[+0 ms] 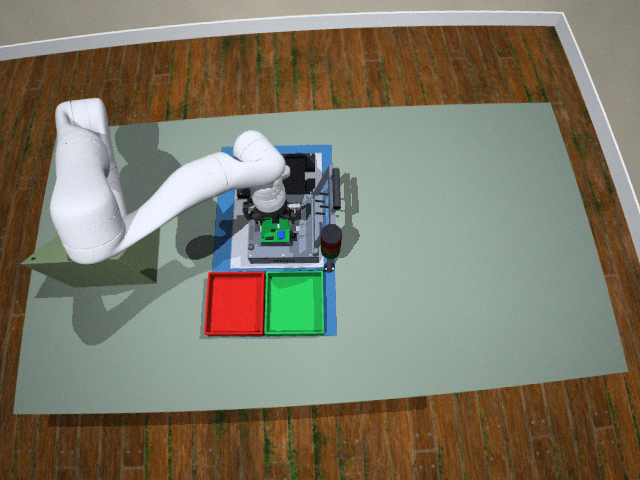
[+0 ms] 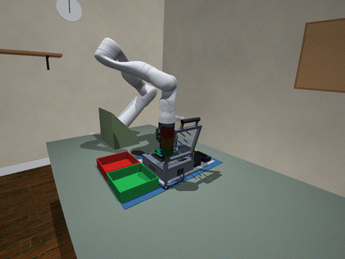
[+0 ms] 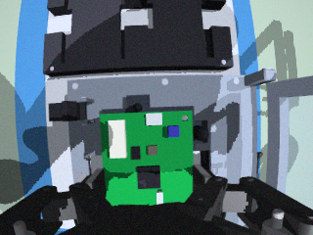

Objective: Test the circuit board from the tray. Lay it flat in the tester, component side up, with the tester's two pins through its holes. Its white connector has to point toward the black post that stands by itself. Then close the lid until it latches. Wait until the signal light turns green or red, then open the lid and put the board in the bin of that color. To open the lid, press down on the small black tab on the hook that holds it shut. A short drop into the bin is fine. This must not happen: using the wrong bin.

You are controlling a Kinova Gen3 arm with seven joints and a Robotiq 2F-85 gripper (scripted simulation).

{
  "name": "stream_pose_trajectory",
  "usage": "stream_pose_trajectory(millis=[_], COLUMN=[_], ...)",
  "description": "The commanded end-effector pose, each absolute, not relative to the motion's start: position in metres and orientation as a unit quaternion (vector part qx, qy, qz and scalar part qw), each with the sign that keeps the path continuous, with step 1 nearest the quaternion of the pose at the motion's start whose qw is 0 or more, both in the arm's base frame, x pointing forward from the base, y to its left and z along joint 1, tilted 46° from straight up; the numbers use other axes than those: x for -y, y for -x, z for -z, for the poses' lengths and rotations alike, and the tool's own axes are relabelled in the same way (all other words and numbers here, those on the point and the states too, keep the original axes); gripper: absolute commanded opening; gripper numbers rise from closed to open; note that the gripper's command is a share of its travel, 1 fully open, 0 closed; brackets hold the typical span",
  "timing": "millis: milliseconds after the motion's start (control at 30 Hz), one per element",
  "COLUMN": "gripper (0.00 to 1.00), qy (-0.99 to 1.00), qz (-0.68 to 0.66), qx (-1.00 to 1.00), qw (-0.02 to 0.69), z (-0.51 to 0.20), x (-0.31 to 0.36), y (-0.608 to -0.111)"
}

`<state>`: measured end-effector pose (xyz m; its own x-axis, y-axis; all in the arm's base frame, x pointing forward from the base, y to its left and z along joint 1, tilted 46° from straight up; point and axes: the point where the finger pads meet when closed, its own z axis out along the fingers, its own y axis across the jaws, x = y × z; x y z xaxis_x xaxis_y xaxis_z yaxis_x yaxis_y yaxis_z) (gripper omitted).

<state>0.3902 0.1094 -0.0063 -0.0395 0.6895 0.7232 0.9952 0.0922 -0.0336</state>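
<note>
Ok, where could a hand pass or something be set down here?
The red bin, green bin and black tray beside the tester hold nothing. Crowded: the tester, where the gripper holds the board, with raised lid and signal light alongside.

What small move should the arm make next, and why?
Probably lower straight down. The end effector appears to grip the circuit board by its edges over the tester, component side up, and the lid stands open; whether the pins meet its holes cannot be seen.
</note>
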Motion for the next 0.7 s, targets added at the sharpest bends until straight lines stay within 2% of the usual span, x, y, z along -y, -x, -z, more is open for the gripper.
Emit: stream_pose_trajectory(millis=[0, 667], gripper=[0.77, 0.77], qy=[0.624, 0.624], qz=[0.254, 0.254], qx=[0.675, 0.675], qw=[0.301, 0.301], z=[0.006, 0.0087], x=[-0.1088, -0.1116], y=[-0.3908, -0.3904])
